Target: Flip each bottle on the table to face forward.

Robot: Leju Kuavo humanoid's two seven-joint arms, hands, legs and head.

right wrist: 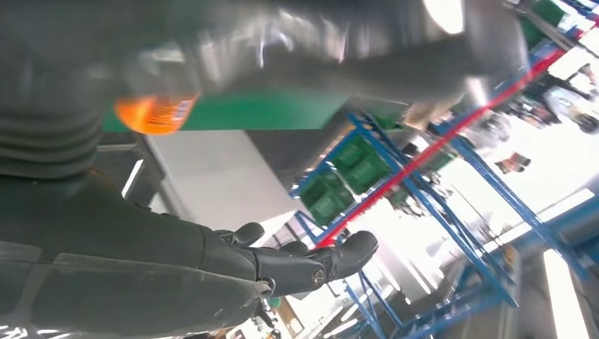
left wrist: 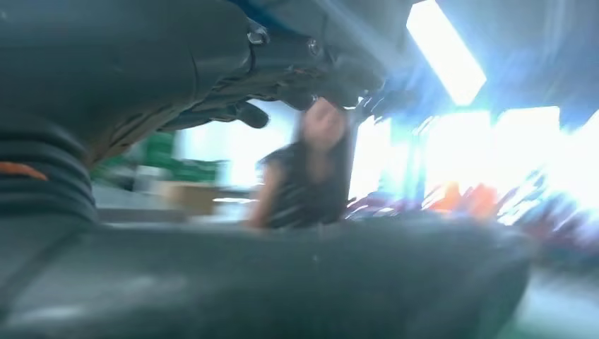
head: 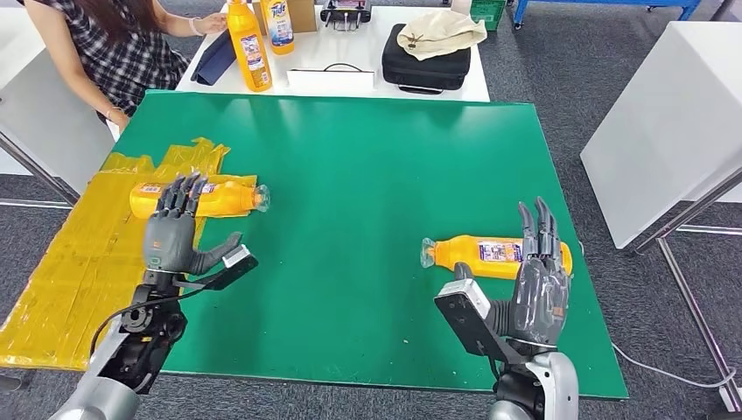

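Hovering open hands beside bottles

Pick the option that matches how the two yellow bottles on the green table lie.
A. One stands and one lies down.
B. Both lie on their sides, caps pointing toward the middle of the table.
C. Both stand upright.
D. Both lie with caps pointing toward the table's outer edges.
B: in the head view the left bottle and the right bottle both lie flat on the green table, their clear caps facing each other.
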